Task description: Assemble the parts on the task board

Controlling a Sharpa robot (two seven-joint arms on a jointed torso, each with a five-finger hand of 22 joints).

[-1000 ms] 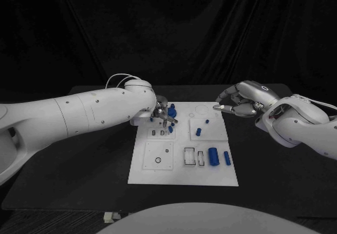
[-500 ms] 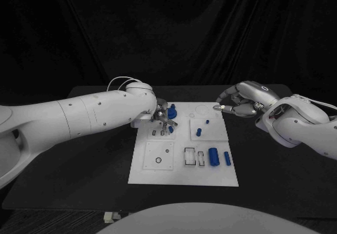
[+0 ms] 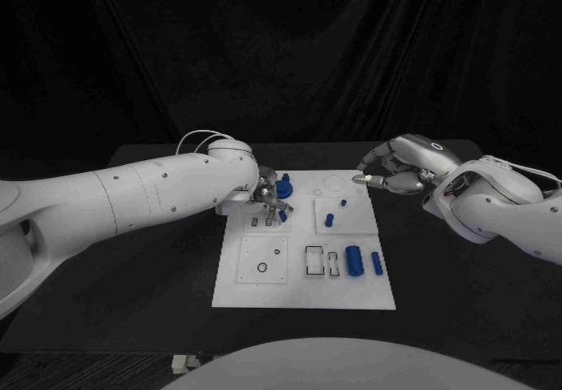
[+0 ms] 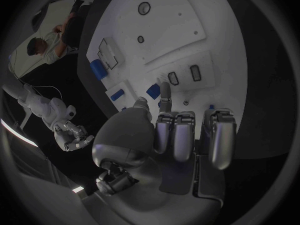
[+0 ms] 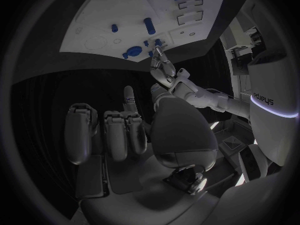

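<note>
Head view: one flat white rectangular task board [image 3: 302, 268] lies mid-table on the black table [image 3: 140, 276] before a black curtain. About six small blue plastic parts [image 3: 355, 260] sit on the board. The silver left hand [image 3: 268, 197] hangs over its far-left area, fingers bunched near a blue part; whether it pinches anything, I cannot tell. The silver right hand [image 3: 392, 172] hovers off the far-right corner, fingers curled, holding nothing.

Left wrist view: fingertips [image 4: 165, 90] reach a blue part [image 4: 153, 90] beside two slots.

Right wrist view: curled fingers [image 5: 119, 130] over the dark table near the board.
</note>
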